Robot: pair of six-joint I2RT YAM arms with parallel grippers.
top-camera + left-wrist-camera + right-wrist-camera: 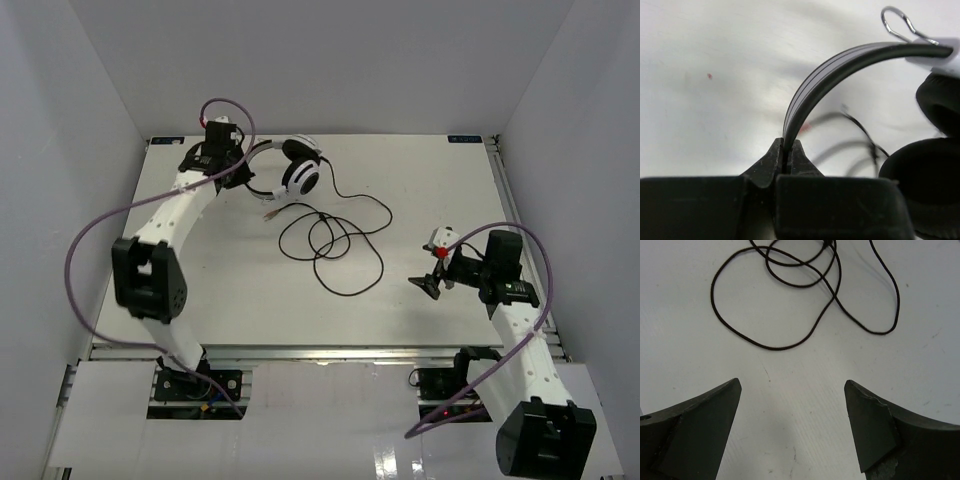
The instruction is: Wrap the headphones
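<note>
Headphones are being lifted off the desk near the far edge, left of centre. Cable sprawls in loose loops mid-desk, none wound on, so wrapping looks unstarted. Left gripper is clamped on the headband. Right gripper has jaws wide apart and empty, hovering near the loops.

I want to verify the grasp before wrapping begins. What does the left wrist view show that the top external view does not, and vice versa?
Only the left wrist view shows the left hand pinched shut on the black headband, with the contact seen up close. Only the top external view shows the right hand open above the table, and the cable lying in loose loops, not yet wrapped. Both show the headphones and their black ear pads, plus part of the cable.
</note>
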